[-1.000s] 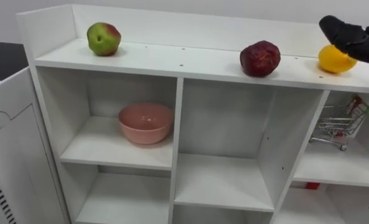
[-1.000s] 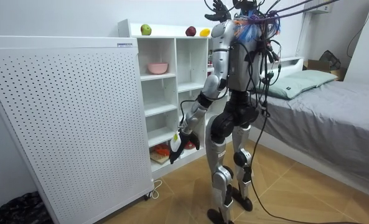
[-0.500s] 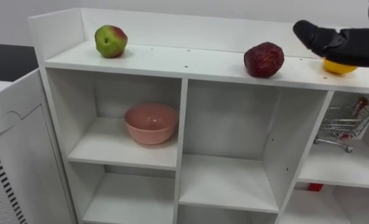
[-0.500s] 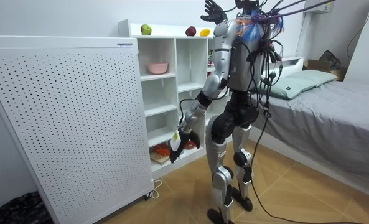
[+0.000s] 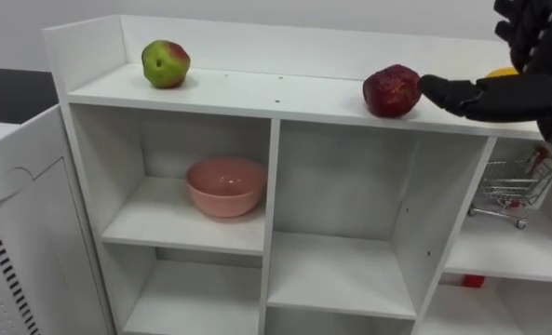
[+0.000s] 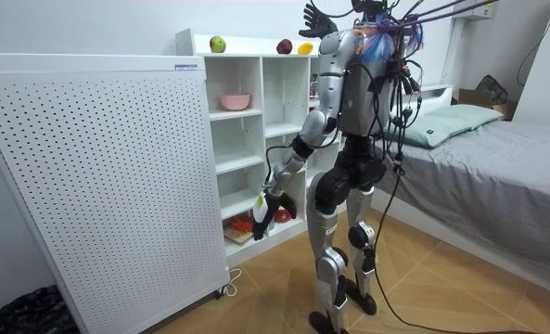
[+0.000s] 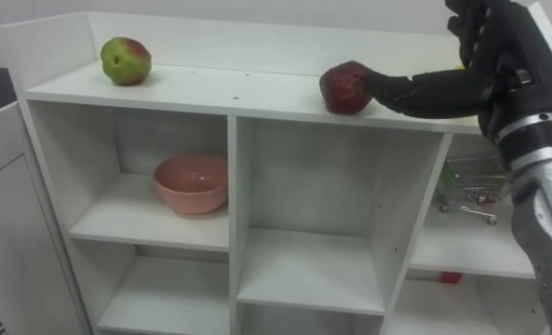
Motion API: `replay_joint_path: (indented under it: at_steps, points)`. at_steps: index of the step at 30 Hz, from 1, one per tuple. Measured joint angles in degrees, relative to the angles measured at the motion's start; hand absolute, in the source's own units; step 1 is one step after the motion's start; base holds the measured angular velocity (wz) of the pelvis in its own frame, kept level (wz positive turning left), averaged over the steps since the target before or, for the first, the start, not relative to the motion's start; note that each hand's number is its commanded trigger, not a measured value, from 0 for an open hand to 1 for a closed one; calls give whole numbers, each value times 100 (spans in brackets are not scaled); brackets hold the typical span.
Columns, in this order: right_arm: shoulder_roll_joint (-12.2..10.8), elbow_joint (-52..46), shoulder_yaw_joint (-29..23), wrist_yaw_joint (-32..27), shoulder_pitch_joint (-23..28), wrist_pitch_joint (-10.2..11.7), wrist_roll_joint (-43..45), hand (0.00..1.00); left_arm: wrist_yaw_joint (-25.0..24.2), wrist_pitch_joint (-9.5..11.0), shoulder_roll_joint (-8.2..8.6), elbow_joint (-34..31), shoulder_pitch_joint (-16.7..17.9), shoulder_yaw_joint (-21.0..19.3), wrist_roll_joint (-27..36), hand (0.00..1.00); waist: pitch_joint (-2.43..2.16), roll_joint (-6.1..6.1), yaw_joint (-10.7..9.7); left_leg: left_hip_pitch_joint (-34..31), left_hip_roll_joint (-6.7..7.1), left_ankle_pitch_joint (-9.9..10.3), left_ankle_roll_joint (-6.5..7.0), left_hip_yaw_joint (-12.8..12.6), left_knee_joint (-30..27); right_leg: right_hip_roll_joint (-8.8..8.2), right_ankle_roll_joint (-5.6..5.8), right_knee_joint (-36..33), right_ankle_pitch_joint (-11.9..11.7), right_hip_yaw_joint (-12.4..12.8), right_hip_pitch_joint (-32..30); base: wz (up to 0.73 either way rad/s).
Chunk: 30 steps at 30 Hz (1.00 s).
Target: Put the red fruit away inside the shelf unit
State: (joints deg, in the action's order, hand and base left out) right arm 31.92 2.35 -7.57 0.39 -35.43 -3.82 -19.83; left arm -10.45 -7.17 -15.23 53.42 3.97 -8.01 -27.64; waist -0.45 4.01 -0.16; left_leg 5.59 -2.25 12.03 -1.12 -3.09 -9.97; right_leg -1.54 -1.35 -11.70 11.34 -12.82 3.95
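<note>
White closet [image 5: 271, 177] before us, fruit along its top: green apple [image 5: 166, 63] at the closet's left end, dark red fruit [image 5: 391, 90] mid-top, yellow fruit [image 5: 502, 72] behind our right hand [image 5: 536, 88]. The hand is spread, one finger stretched just beside the red fruit. Next, we reckon: curl round it.

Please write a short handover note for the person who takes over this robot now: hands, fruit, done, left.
Right hand: open, raised at the cabinet top, one finger stretched to the dark red fruit; holds nothing.
Left hand: hangs low beside the lower shelves.
Fruit: green-red apple at left, dark red fruit in the middle, yellow fruit behind the right hand, all on the cabinet top.
Done: nothing grasped.
Left: grasp and place fruit, likely the red one first.
</note>
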Motion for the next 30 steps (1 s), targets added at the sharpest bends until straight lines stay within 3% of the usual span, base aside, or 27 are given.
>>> replay_joint_path:
  at_steps: [4, 8, 15, 26, 30]
  points:
    - [0, 175, 14, 102, -2, -6, 8, 0, -51, -16, -48, 2, -20, 51, 21, 0, -19, 32, -13, 1, 0, 0, 0, 17, -2, 0, 1, -3, -1, 0, 5, 0]
    - [0, 374, 23, 150, -2, -151, 9, 0, -169, -138, -169, 2, -66, 156, 97, 0, -19, 38, -41, -12, 2, 0, 0, 16, -22, -3, 0, -7, -2, -14, 3, 0]
    - [1, 399, 173, 212, -2, -266, 13, 0, -389, -250, -197, -6, -158, 168, 99, 0, -18, 36, -124, -40, 3, 0, 0, 14, -38, -3, 0, -6, -2, 1, -23, 0]
    - [0, 400, 196, 440, -4, -393, 413, 0, -556, -363, -242, -41, -431, 194, 53, 0, -6, -36, -66, -28, 2, 0, -1, 6, -53, 7, -2, -15, -3, -5, -14, 0]
    - [0, 617, 197, 488, -8, -407, 405, 0, -679, -424, -244, -41, -622, 206, 53, 0, -9, -41, 45, -19, -2, 0, -1, 2, -67, 4, -11, -24, -8, -4, -12, 0]
